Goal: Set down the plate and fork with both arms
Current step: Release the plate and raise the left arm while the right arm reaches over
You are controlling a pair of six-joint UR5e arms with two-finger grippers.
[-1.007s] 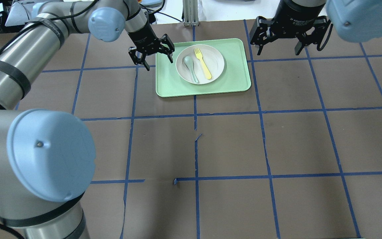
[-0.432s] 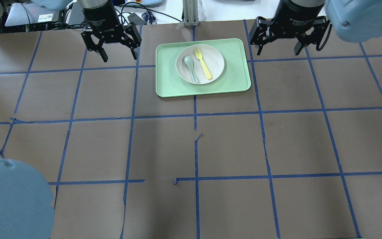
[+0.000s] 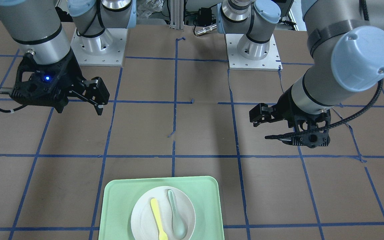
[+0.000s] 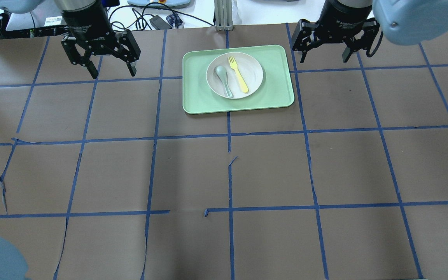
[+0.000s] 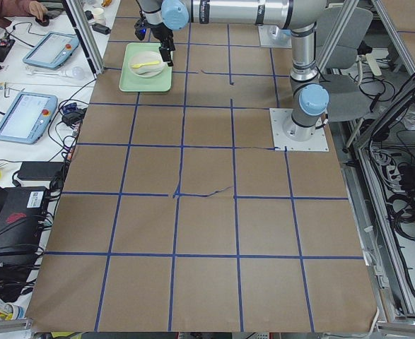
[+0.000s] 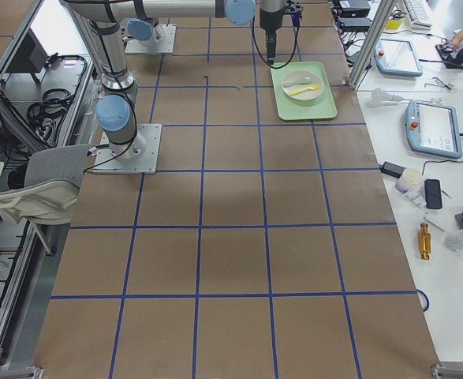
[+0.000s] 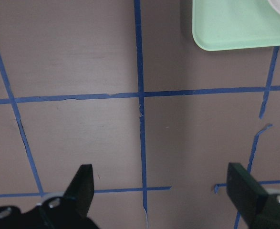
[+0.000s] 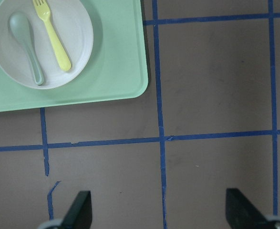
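Observation:
The white plate (image 4: 253, 74) sits on the mint-green tray (image 4: 274, 95) at the far middle of the table. The pale-yellow fork (image 4: 238, 76) lies in the plate, with a grey-green spoon (image 4: 223, 80) to its left. My left gripper (image 4: 112, 72) is open and empty, hovering well left of the tray. My right gripper (image 4: 322, 59) is open and empty, just right of the tray's far right corner. The right wrist view shows the plate (image 8: 82, 36), the fork (image 8: 54, 40) and the tray (image 8: 123, 78) at upper left. The left wrist view shows a tray corner (image 7: 235, 28) and part of the plate.
The table is brown paper with a blue tape grid. Both arm bases (image 3: 97, 46) stand at the robot's side. Cables and devices (image 4: 158, 19) lie beyond the far table edge. Side benches hold tablets (image 5: 23, 116) and tools.
My left gripper has swung left, away from the tray's left edge, and its arm has withdrawn from the overhead foreground. The right gripper has barely moved. Plate, fork and spoon are unchanged.

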